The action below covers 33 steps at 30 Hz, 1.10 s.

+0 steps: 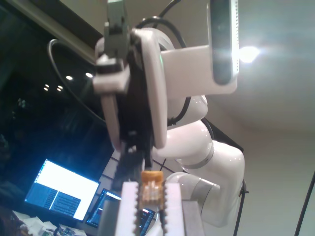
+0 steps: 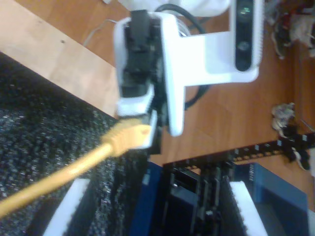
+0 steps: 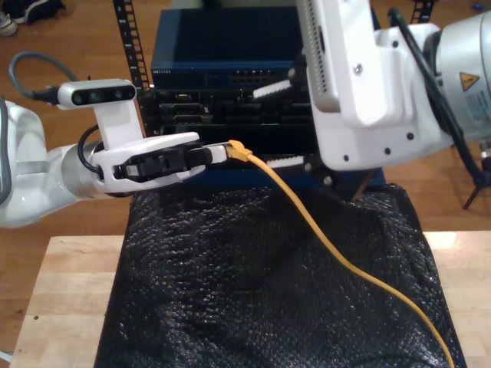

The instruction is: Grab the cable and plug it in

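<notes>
Above the black bubbly mat [image 3: 230, 299], my first gripper [image 3: 218, 153] is clamped on the plug end of the long yellow-orange network cable [image 3: 307, 216] — grab done. My second gripper [image 3: 281, 125] hangs near, jaws apart. Judged left: seating the plug in a blue rack unit [image 3: 222, 54] — not yet in any port.

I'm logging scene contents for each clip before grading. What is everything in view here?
cable: one, yellow-orange, plug end held in front of the rack, the rest trailing over the sheet to the exterior view's lower right
padded sheet: one, black, over the table
table: one, light wood, under the sheet
rack units: several, blue and black, behind the table
lit screens: two, bright, background of the first wrist view
my first gripper: white and black, exterior view's left, shut on the cable's plug end
my second gripper: white, open, by the rack
</notes>
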Each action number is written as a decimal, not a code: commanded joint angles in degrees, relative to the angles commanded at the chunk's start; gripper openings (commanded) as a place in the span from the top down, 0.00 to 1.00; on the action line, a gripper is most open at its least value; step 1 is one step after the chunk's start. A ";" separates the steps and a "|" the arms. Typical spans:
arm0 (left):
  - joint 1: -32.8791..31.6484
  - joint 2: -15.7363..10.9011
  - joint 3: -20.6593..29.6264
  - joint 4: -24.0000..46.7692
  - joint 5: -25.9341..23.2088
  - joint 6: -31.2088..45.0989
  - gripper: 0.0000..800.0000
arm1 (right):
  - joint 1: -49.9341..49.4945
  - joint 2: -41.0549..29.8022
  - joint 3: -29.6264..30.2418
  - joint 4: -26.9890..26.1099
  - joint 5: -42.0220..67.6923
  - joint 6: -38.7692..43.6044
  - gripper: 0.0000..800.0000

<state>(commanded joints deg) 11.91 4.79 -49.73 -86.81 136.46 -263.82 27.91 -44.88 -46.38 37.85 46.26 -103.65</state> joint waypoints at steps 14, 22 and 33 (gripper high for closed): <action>0.18 0.00 0.09 0.26 -3.08 -0.09 0.99 | 0.18 -2.37 0.00 0.18 -1.49 0.26 0.27; 0.88 0.00 0.26 0.26 -4.31 -0.09 0.98 | 1.58 -3.16 0.09 0.18 -0.97 0.44 0.29; 1.14 0.18 0.18 -0.18 -3.96 0.00 0.98 | 4.84 -3.08 1.41 0.09 -0.79 0.44 0.29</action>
<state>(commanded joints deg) 13.05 4.97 -49.55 -86.99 132.51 -263.82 32.75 -47.96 -44.98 37.93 45.47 -103.21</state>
